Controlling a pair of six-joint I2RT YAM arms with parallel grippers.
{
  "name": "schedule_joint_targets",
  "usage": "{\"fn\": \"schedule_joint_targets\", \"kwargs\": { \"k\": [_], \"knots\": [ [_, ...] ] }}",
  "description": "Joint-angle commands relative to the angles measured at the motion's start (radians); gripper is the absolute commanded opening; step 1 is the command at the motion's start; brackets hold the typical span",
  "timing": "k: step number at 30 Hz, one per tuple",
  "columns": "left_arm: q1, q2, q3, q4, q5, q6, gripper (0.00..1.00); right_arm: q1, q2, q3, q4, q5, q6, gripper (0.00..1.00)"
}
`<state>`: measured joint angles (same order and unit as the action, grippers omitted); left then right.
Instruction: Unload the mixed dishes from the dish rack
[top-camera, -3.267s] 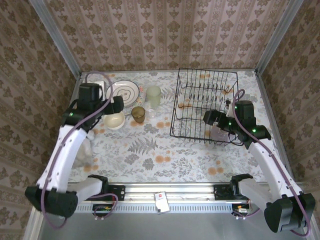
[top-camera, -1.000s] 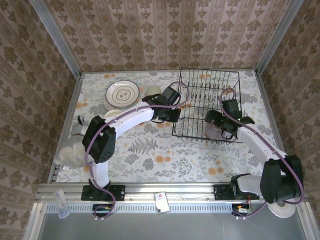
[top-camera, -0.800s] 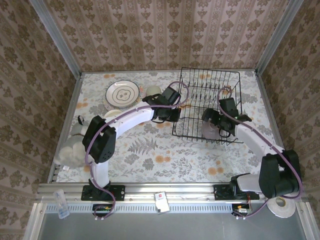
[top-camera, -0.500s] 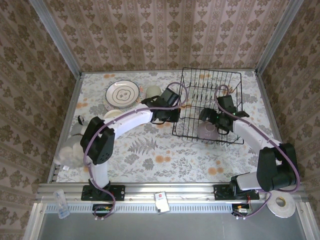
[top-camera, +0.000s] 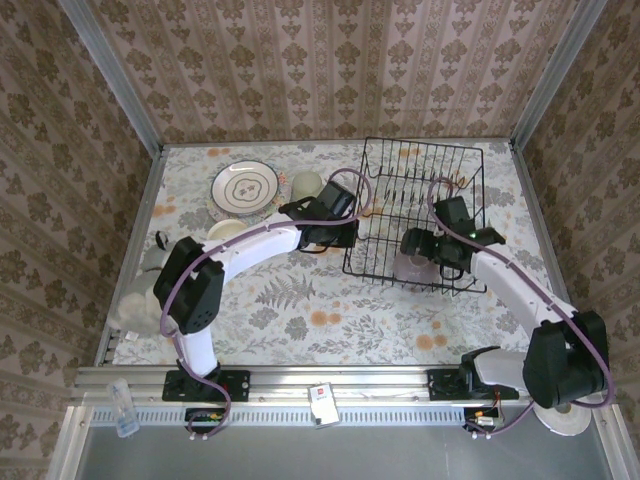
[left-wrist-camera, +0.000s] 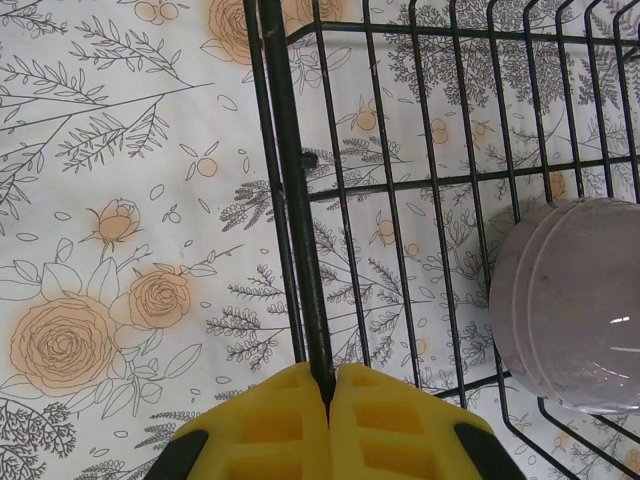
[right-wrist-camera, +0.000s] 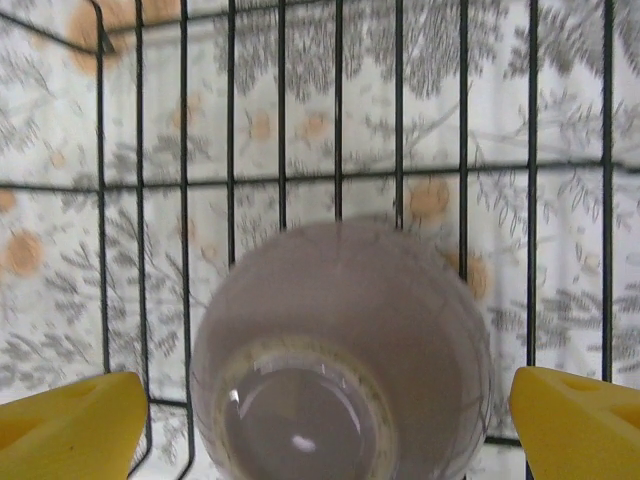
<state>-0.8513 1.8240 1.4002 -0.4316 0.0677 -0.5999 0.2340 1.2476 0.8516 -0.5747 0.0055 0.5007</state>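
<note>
Since a few seconds ago the left arm has swung away from the dishes at the left of the worktop (top-camera: 300, 310) and across to the dish rack (top-camera: 405, 195), and the lavender bowl (right-wrist-camera: 340, 330) now sits a little farther left than it did. Nearest, in the rack's front row, that one bowl lies upturned with its foot ring facing the right wrist camera; I can make out nothing else inside the rack. The right tool (right-wrist-camera: 328, 405) hangs over it, released and spread wide, one yellow finger on each side of the bowl with a gap showing on both sides, so it grips nothing. At the rack's left wall the left tool (left-wrist-camera: 328, 378) is clenched, its two yellow pads pinched together on the thick black rim wire. Farther left on the worktop, outside the rack, stand one cream bowl (top-camera: 227, 230), then one pale green glass (top-camera: 306, 184) and one floral plate (top-camera: 245, 187) nearer the back wall; whether more plates lie under it I cannot tell.
</note>
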Motion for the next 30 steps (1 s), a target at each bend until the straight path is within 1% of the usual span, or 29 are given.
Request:
{"fn": "schedule_joint_targets", "kwargs": {
  "k": [1, 3, 5, 14, 18, 21, 22, 26, 27, 30],
  "knots": [
    [-0.021, 0.010, -0.032, -0.051, 0.026, 0.025, 0.00, 0.031, -0.041, -0.033, -0.060, 0.050, 0.031, 0.95],
    [-0.022, 0.012, -0.035, -0.049, 0.028, 0.024, 0.00, 0.046, -0.052, -0.049, -0.058, 0.051, 0.040, 0.96],
    [-0.022, 0.011, -0.039, -0.043, 0.027, 0.020, 0.00, 0.063, -0.052, -0.065, -0.051, 0.060, 0.045, 1.00],
    [-0.022, -0.001, -0.046, -0.044, 0.021, 0.017, 0.00, 0.082, 0.055, -0.090, -0.001, 0.091, 0.065, 1.00],
    [-0.023, -0.006, -0.052, -0.041, 0.015, 0.014, 0.00, 0.082, 0.079, -0.078, 0.023, 0.134, 0.064, 0.99],
    [-0.025, -0.010, -0.057, -0.041, 0.015, 0.012, 0.00, 0.079, 0.104, -0.050, 0.029, 0.154, 0.052, 0.92],
    [-0.025, -0.014, -0.060, -0.041, 0.013, 0.012, 0.00, 0.077, 0.112, -0.042, 0.032, 0.166, 0.051, 0.92],
    [-0.023, -0.036, -0.080, -0.051, -0.001, 0.011, 0.00, 0.053, 0.159, -0.005, 0.033, 0.185, 0.034, 0.91],
    [-0.024, -0.044, -0.089, -0.052, -0.009, 0.008, 0.00, 0.043, 0.178, 0.004, 0.061, 0.190, 0.029, 0.91],
    [-0.022, -0.070, -0.118, -0.050, -0.023, -0.003, 0.00, 0.014, 0.218, 0.030, 0.074, 0.181, 0.019, 0.90]
  ]
}}
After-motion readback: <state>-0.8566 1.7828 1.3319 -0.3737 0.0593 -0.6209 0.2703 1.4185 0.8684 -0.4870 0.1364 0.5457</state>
